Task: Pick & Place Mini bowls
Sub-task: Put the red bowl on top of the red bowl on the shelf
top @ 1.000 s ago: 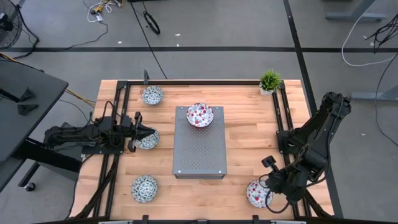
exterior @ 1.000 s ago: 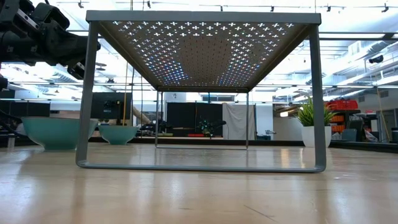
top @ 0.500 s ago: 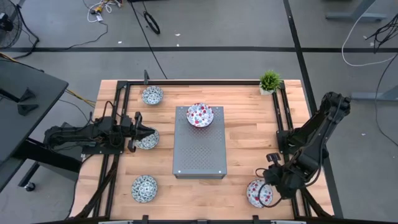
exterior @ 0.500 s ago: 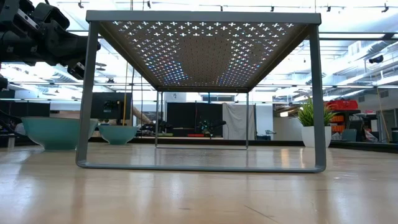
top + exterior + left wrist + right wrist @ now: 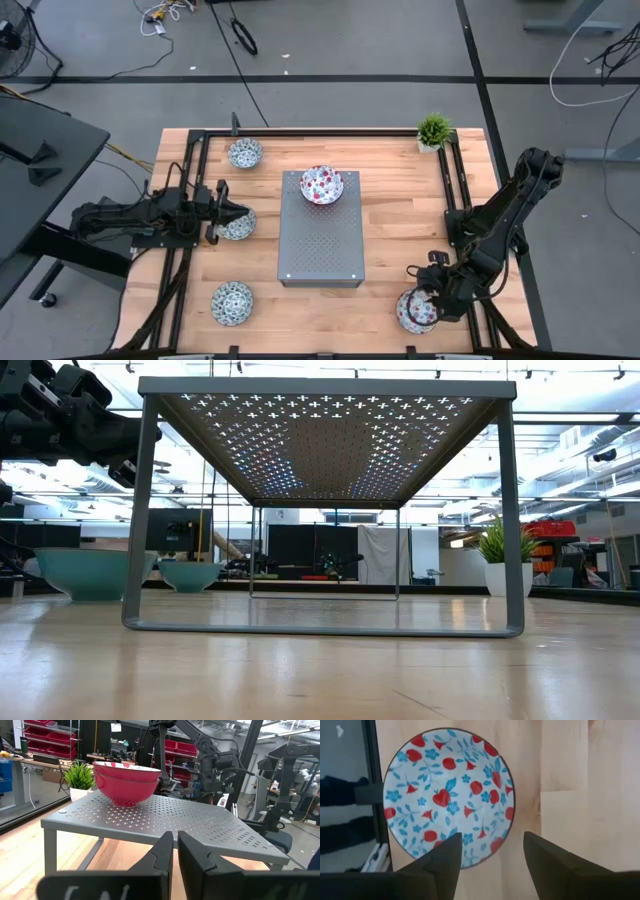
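The perforated stand (image 5: 320, 230) sits mid-desk (image 5: 400, 225), a bowl (image 5: 322, 185) on its far end. Left of the stand lie three bowls: far (image 5: 245, 153), middle (image 5: 238, 225), near (image 5: 232, 301). Right of the stand, another bowl (image 5: 415, 310) sits near and a plant (image 5: 434, 130) far.

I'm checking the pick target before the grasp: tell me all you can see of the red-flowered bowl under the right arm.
The red-flowered mini bowl is small, round and glossy white like ceramic, its inside patterned with red fruits and flowers and blue leaves, under a thin dark rim. It sits upright on the wooden table, at the near right corner beside the black frame rail. The right end effector hangs directly above it, fingers spread open over the far right rim, apparently not touching.
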You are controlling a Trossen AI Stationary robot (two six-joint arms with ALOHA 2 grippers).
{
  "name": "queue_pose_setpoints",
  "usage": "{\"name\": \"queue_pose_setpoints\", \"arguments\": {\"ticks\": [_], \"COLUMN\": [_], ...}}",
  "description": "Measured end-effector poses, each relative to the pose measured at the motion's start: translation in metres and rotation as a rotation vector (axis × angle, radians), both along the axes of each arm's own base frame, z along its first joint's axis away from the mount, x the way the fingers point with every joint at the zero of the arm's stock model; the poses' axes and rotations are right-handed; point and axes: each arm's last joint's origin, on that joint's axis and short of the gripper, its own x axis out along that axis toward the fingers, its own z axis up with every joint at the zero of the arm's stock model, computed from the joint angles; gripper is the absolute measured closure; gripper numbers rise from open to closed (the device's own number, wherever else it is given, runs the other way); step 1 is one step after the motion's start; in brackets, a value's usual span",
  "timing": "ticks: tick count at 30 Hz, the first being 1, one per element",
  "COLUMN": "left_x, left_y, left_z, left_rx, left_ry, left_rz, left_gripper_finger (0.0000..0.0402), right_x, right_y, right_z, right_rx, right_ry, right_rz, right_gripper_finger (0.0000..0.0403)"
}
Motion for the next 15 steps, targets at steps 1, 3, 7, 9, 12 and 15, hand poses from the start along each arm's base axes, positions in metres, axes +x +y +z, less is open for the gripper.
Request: {"name": "queue_pose_setpoints", "arguments": {"ticks": [1,3,7,9,12,15], "left_x": [0.0,0.0,0.0,0.0,0.0,0.0], "left_y": [0.0,0.0,0.0,0.0,0.0,0.0], "left_z": [0.0,0.0,0.0,0.0,0.0,0.0], "left_rx": [0.001,0.0,0.0,0.001,0.0,0.0], "left_ry": [0.0,0.0,0.0,0.0,0.0,0.0], "left_rz": [0.0,0.0,0.0,0.0,0.0,0.0], "left_gripper_finger": [0.0369,0.0369,0.0369,0.0369,0.0369,0.0369], "right_x": [0.0,0.001,0.004,0.005,0.006,0.008], "right_y": [-0.001,-0.004,-0.009,-0.011,-0.012,-0.011], "right_z": [-0.002,-0.007,-0.011,-0.013,-0.015,-0.019], "right_rx": [0.002,0.002,-0.012,-0.016,-0.007,0.021], "right_ry": [0.004,0.011,0.014,0.013,0.007,-0.013], "right_rz": [-0.016,-0.046,-0.097,-0.107,-0.116,-0.118], "right_gripper_finger": [0.0186,0.0184,0.0183,0.0183,0.0183,0.0183]}}
